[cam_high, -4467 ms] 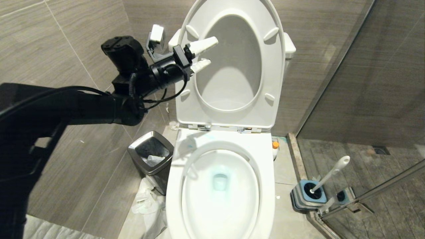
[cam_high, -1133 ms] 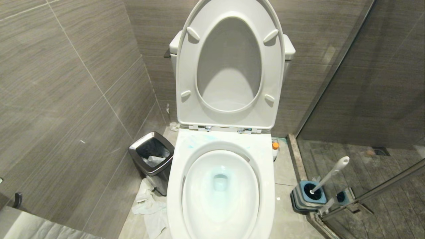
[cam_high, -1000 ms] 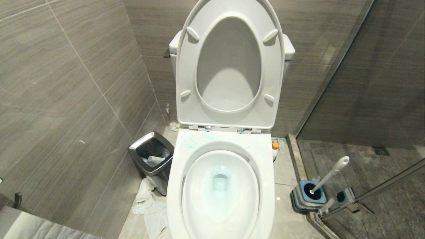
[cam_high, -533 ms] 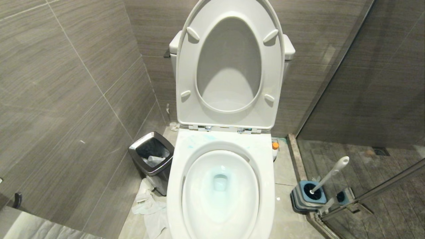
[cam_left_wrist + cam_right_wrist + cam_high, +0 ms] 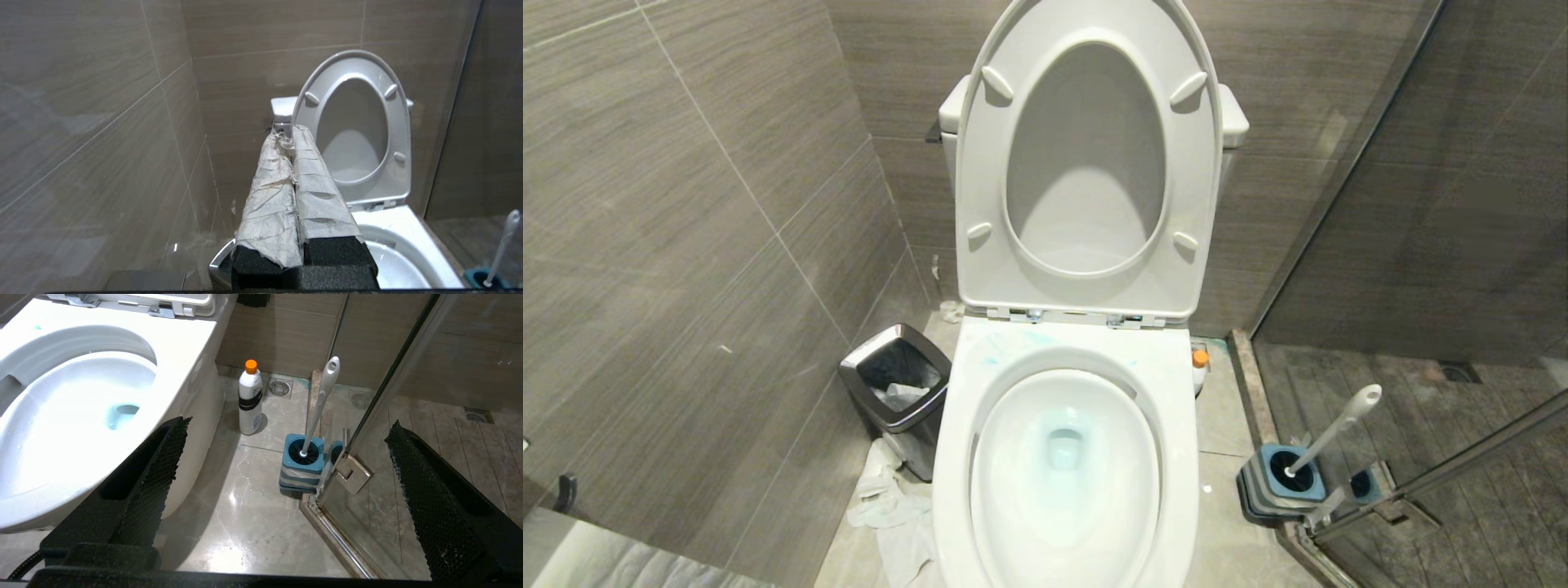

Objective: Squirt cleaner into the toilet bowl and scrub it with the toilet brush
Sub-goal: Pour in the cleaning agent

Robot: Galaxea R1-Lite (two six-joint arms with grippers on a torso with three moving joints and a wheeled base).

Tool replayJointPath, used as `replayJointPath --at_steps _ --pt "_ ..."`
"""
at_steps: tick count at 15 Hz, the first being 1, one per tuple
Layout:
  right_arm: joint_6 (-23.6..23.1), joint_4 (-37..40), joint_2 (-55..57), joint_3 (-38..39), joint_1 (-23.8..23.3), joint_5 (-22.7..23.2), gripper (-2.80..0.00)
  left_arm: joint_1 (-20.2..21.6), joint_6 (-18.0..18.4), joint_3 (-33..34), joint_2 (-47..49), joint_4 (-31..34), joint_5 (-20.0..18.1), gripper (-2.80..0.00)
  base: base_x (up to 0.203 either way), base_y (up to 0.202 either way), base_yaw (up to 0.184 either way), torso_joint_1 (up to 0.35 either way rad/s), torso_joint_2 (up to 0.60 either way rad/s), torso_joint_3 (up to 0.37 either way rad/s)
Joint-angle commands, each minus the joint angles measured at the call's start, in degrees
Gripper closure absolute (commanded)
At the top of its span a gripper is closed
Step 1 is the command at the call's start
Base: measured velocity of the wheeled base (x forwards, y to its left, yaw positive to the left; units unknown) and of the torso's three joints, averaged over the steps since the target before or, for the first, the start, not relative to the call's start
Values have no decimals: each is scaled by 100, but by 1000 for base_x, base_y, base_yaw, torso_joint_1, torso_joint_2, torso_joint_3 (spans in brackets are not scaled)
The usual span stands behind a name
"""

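The white toilet bowl (image 5: 947, 457) stands open, seat and lid (image 5: 1205, 204) lifted against the tank. Turquoise cleaner (image 5: 1063, 447) tints the water, and faint streaks (image 5: 995, 349) mark the back of the rim. The toilet brush (image 5: 1339, 425) leans in its blue holder (image 5: 1278, 488) on the floor to the bowl's right. Neither arm shows in the head view. My left gripper (image 5: 291, 132), fingers wrapped in white paper, is shut on nothing and points toward the lifted seat (image 5: 402, 163). My right gripper (image 5: 290, 422) hangs wide open above the floor, short of the brush (image 5: 322, 400) and holder (image 5: 302, 465).
A white bottle with an orange cap (image 5: 250, 400) stands beside the toilet's right flank. The chrome-rimmed bin (image 5: 897, 392) and crumpled paper (image 5: 886, 506) lie left of the bowl. The glass shower door (image 5: 1421, 482) and its hinge (image 5: 353, 471) stand right behind the holder.
Several seconds ago the left arm reached up beside the lifted seat with its fingers apart; it has left the head view. Over the last second nothing there has changed.
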Motion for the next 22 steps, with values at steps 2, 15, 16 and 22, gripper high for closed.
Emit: replayJointPath --at_steps 2,15,16,22 --pt "-2 -5 -10 62 0 -1 -280 -22 186 537 -571 -47 -59 0 0 0 0 0 0 0" --pt "-2 -5 -2 62 0 -1 -280 -48 -174 2946 -1129 -3480 -1075 0 0 0 0 0 0 0" --pt "-2 -5 -7 62 0 -1 -280 -48 -175 3261 -1129 -4101 -1074 0 0 0 0 0 0 0" --pt "-2 -5 -1 62 0 -1 -280 -48 -115 4486 -1129 -5766 -1042 0 0 0 0 0 0 0"
